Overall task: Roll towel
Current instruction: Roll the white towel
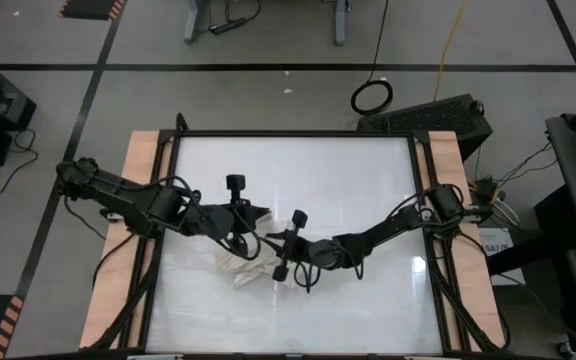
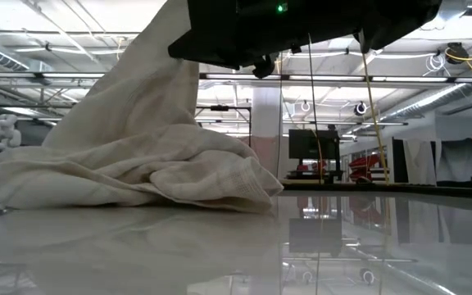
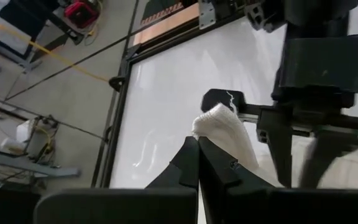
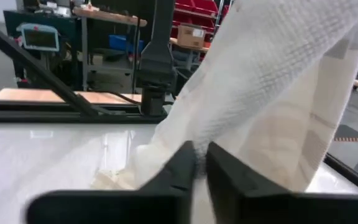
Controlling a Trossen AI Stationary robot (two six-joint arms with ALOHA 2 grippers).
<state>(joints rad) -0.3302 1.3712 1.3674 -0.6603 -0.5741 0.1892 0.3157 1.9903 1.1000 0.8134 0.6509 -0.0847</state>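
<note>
The towel (image 2: 138,176), cream-white with a faint plaid check, lies as a crumpled heap on the glossy white table (image 1: 348,180), and one part rises in a taut band (image 2: 150,74) to the dark grippers above. In the high view the heap (image 1: 240,266) sits near the table's middle. My left gripper (image 1: 271,222) comes from the left and is shut on a raised bunch of the cloth. My right gripper (image 1: 268,250) comes from the right and is shut on the cloth lower down. My left gripper pinches a raised bunch of the towel (image 3: 224,134) between its two fingers, slanting down from the table's left. The bunch stands up past the fingertips (image 3: 191,163), and the rest of the cloth trails down to the heap on the table. My right gripper pinches the hanging cloth (image 4: 185,134) between its two fingers (image 4: 179,168), coming level from the table's right. How many layers it has, I cannot tell. The cloth rises slanting above the fingers, and its lower part lies on the table.
A black frame (image 1: 298,134) borders the table, with wooden strips (image 1: 146,170) along its left and right sides. Free white surface lies toward the far edge and the right. Cables run along both arms.
</note>
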